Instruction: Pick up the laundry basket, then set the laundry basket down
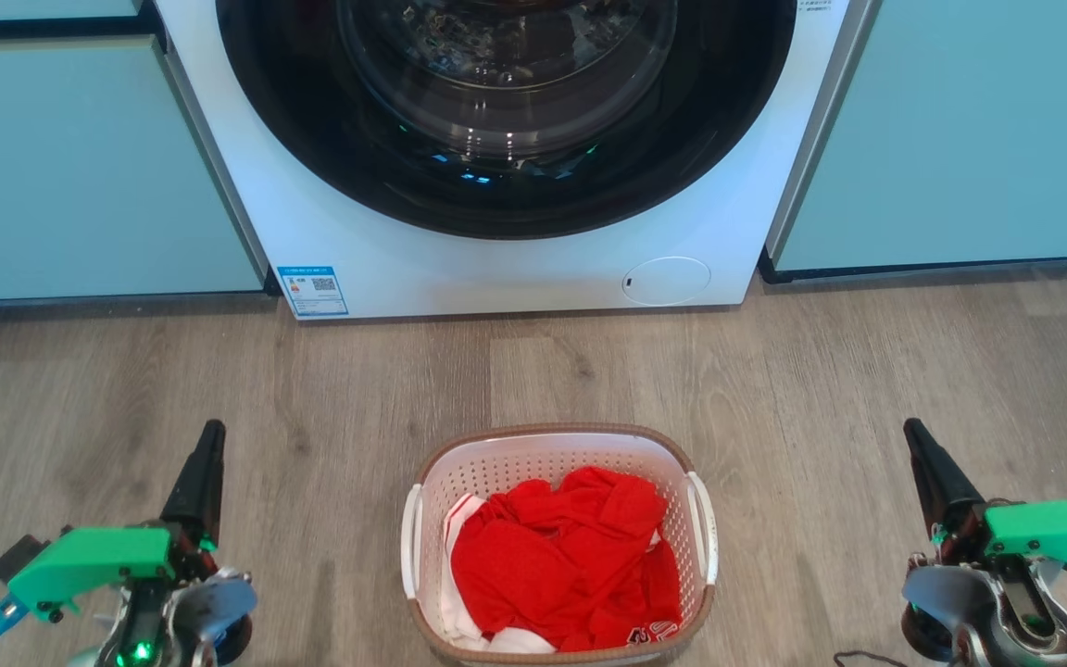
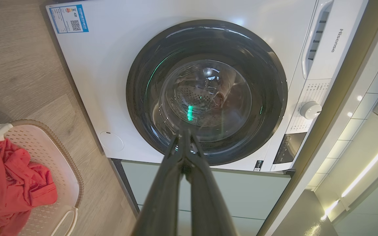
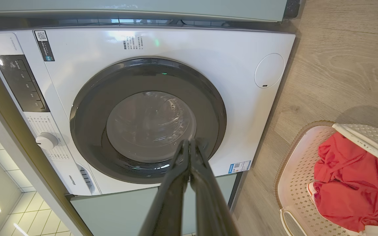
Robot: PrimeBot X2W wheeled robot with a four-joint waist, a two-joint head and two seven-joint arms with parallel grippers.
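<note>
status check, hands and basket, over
Left hand shut, empty, left of basket. Right hand shut, empty, right of it. Basket on floor, red clothes inside. Washer behind, nothing in the way.

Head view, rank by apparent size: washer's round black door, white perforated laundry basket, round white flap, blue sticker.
1. Round black washing-machine door, largest though cropped.
2. White perforated plastic laundry basket with brown rim.
3. Round white flap and blue rectangular sticker: about alike, unranked.
</note>
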